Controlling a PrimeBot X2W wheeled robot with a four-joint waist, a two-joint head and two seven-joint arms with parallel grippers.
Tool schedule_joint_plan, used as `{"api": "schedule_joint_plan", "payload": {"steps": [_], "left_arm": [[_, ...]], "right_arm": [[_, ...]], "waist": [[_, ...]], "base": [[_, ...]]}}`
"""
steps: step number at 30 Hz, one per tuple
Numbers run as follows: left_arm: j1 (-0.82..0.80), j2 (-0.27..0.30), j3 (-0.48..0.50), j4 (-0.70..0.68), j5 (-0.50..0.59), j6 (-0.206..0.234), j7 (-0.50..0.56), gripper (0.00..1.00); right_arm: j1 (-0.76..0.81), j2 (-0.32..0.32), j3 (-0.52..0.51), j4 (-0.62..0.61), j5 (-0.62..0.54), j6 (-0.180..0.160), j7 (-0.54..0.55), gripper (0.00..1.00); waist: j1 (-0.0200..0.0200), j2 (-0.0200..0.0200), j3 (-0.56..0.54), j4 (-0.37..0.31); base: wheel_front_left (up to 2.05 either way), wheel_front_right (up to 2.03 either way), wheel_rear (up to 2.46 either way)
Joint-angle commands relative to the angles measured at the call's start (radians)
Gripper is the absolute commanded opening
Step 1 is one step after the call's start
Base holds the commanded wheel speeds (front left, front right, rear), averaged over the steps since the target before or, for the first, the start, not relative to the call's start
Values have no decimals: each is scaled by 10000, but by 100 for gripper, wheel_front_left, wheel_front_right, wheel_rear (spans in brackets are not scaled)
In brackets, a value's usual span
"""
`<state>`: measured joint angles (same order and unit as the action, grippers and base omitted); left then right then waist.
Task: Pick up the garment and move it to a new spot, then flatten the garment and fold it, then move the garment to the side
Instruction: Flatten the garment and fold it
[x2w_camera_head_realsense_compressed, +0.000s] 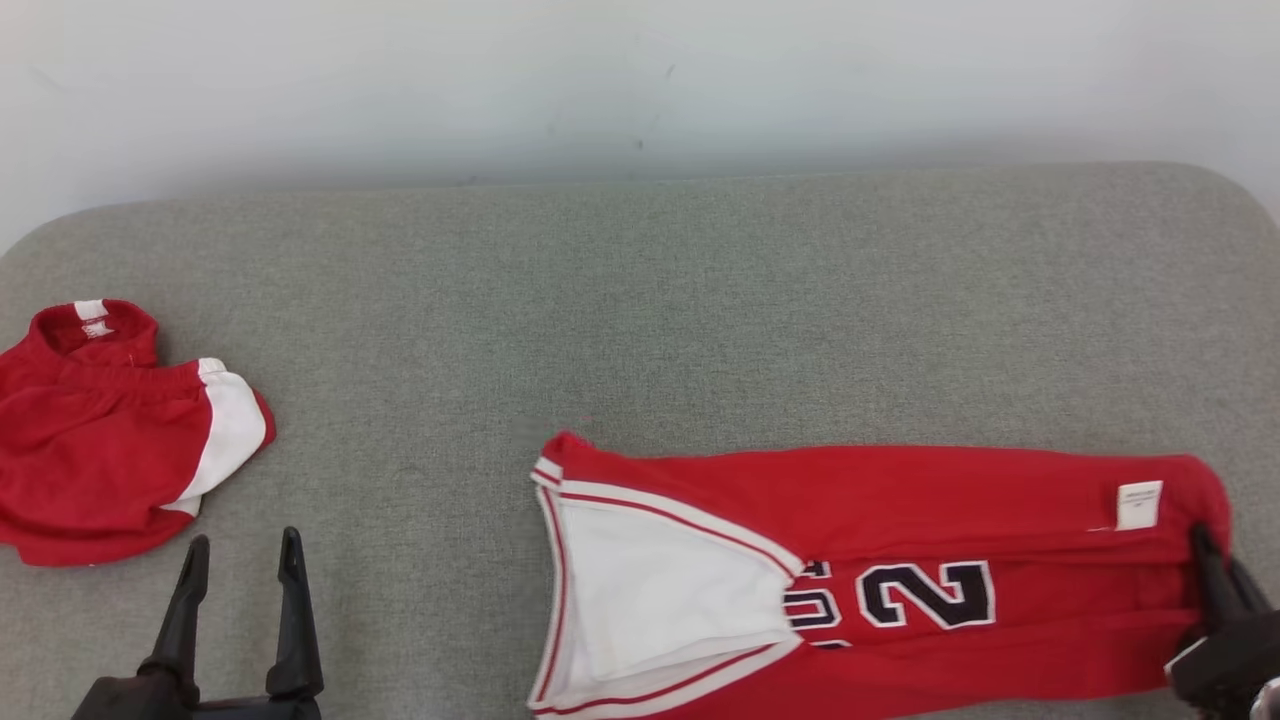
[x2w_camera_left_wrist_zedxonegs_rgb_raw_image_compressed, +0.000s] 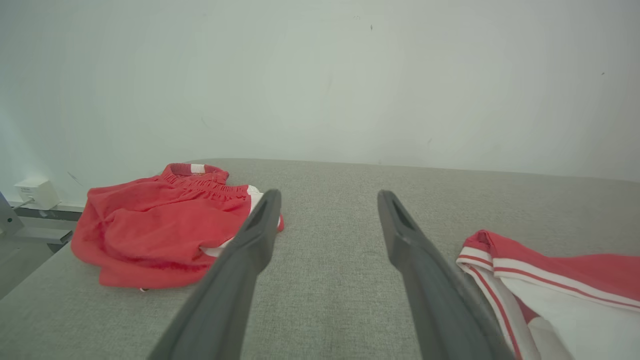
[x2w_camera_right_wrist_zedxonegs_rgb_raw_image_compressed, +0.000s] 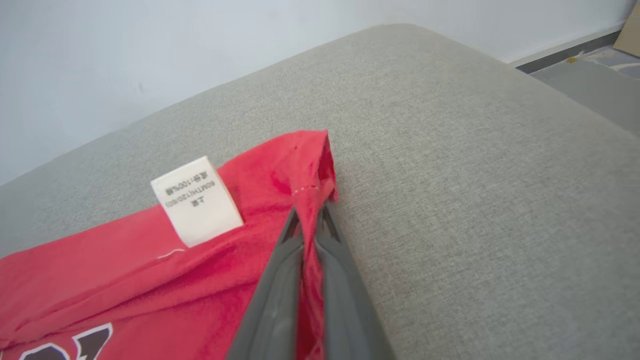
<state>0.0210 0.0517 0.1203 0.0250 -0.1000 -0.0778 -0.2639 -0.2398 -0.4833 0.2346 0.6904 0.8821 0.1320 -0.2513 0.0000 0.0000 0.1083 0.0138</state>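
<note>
Right fingers (x2w_camera_right_wrist_zedxonegs_rgb_raw_image_compressed: 277, 300): pressed together, pinching the red jersey (x2w_camera_head_realsense_compressed: 900, 500) at its hem corner, just beside the white care label (x2w_camera_right_wrist_zedxonegs_rgb_raw_image_compressed: 197, 200). Left fingers (x2w_camera_head_realsense_compressed: 295, 610): spread wide, holding nothing, well apart from the jersey, off its white-trimmed armhole end. Placement of red jersey: flat on grey cushion (x2w_camera_head_realsense_compressed: 640, 300), number side up. Red shorts (x2w_camera_head_realsense_compressed: 100, 440): crumpled, farther from the jersey than the left fingers.

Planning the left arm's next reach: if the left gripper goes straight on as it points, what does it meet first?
Likely bare cushion, in the gap between the red shorts and the jersey. The left gripper may graze the shorts' white edge; depth unclear.
</note>
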Motion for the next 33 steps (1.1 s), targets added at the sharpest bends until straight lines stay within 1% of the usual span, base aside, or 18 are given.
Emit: {"api": "schedule_joint_plan", "payload": {"steps": [1, 6, 12, 15, 21, 25, 29, 33], "left_arm": [[105, -15, -16, -45, -35, 55, -4, 100], [173, -15, -41, -92, -115, 157, -4, 100], [188, -14, -25, -69, -190, 233, -4, 100], [207, -13, -25, -65, -217, 234, -4, 100], [108, -15, -79, -25, -251, 240, -4, 100], [-27, -14, -135, 16, -254, 245, -4, 100], [-77, -12, -184, 78, -306, 283, -4, 100], [-116, -13, -288, 174, -337, 297, -4, 100]], "right_arm": [[-106, -222, -141, 23, 73, -28, -76, 0], [-252, -286, -96, -286, -147, -28, -75, 0], [-247, 38, 250, -1025, -490, -28, -83, 0], [-134, 307, 557, -1725, -704, -28, 23, 0], [66, 964, 1107, -3147, -1173, -29, 346, 0], [45, 1514, 1536, -3793, -1514, -27, 643, 0], [-34, 2140, 2000, -4102, -1752, -29, 876, 0], [-208, 2891, 2733, -3998, -1997, -27, 979, 0]], "waist": [[0, 0, -8, -33], [0, 0, -22, -147], [0, 0, -60, -259], [0, 0, -83, -294], [0, 0, -39, -218], [0, 0, 27, -66], [0, 0, 42, 138], [0, 0, 24, 436]], "base": [[0, 0, 0], [0, 0, 0], [0, 0, 0], [0, 0, 0], [0, 0, 0], [0, 0, 0], [0, 0, 0], [0, 0, 0]]}}
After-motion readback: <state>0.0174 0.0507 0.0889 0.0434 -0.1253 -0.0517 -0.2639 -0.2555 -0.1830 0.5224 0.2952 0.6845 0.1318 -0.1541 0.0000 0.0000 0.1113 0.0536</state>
